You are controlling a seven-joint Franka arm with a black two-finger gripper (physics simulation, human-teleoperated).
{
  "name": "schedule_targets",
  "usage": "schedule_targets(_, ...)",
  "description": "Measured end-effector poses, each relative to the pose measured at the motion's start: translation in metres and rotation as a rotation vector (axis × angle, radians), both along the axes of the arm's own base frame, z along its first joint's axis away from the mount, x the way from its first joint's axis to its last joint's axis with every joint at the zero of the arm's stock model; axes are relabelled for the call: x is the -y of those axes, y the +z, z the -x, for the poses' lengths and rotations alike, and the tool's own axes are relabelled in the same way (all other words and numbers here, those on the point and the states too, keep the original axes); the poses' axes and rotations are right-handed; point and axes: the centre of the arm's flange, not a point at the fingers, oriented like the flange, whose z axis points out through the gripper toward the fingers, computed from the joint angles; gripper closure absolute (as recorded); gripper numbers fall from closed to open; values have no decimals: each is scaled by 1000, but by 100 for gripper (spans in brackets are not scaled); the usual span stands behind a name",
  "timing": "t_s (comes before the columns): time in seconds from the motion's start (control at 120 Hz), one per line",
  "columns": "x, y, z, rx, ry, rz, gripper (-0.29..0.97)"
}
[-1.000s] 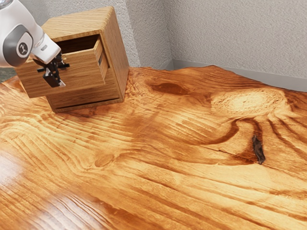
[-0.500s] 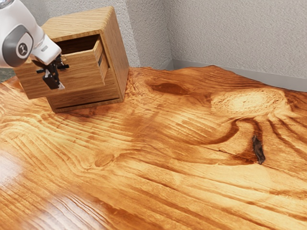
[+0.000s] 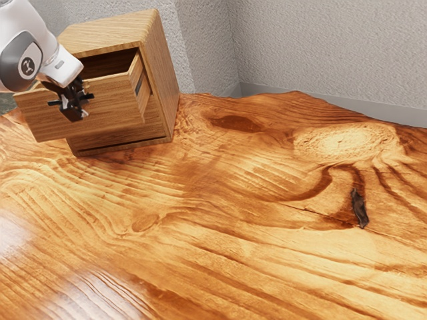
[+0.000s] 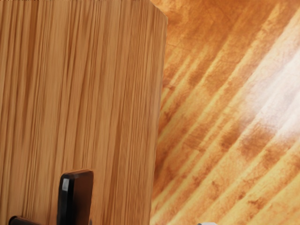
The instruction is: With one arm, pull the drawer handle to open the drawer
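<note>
Step in hand: the pull. Gripper (image 3: 69, 107) clenched on handle (image 4: 75, 197); drawer (image 3: 110, 100) stands partly out of its box (image 3: 159, 60) at the table's (image 3: 253, 220) far corner. Next: draw straight outward, grip firm, no lifting

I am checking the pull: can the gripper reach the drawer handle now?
Likely yes: the gripper is at the handle on the drawer front, and nothing stands between them.
</note>
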Motion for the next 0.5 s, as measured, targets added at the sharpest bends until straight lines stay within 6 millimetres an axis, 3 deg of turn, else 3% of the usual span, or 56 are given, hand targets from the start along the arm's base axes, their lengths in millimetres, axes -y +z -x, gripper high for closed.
schedule_targets(0.058,0,-2,0,1,8,19,53)
schedule_targets(0.25,-2,-5,0,17,28,63,49)
schedule_targets(0.442,0,-6,-1,38,41,94,54)
schedule_targets(0.5,0,-7,-1,41,46,105,48)
